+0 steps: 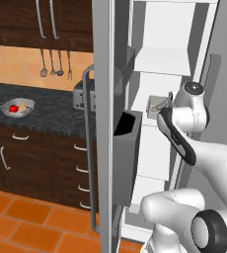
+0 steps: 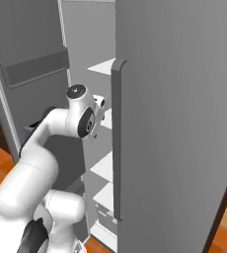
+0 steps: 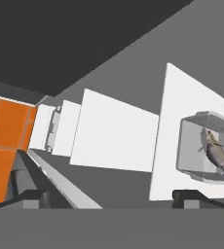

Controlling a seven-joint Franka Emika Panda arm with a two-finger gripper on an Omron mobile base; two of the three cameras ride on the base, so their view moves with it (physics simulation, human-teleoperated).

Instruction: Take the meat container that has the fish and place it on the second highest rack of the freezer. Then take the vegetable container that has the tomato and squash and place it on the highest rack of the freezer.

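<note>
The clear meat container (image 3: 206, 154) holding the fish (image 3: 219, 156) sits on a freezer (image 1: 174, 59) rack's front edge; the gripper (image 3: 109, 197), jaws apart, hangs just clear.

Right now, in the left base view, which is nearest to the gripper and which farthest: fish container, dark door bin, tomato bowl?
1. Fish container: inside the freezer, at the gripper.
2. Dark door bin: lower left, on the door.
3. Tomato bowl: far left, on the counter.
</note>
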